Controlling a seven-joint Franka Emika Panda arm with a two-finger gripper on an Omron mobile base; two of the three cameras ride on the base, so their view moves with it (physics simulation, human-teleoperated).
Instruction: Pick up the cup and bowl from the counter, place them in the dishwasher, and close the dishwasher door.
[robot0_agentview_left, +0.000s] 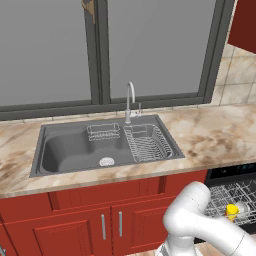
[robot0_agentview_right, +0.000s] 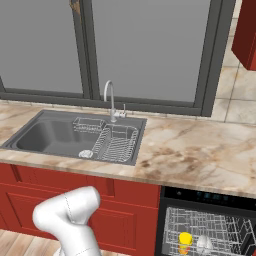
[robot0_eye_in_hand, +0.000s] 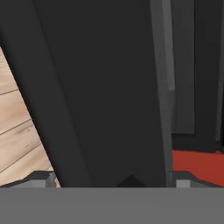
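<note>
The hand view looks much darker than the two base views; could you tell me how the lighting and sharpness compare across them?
Hand view: a black panel, probably the dishwasher door, lies close to the lens, flat and featureless, with no glare. Left base view: even light, the sink softly shaded, the faucet slightly jagged. Right base view: the same even light on the counter, no harsh shadows, the dishwasher rack wires rather coarse.

base views flank sink (robot0_agentview_left: 106, 145), hand close-up
</note>
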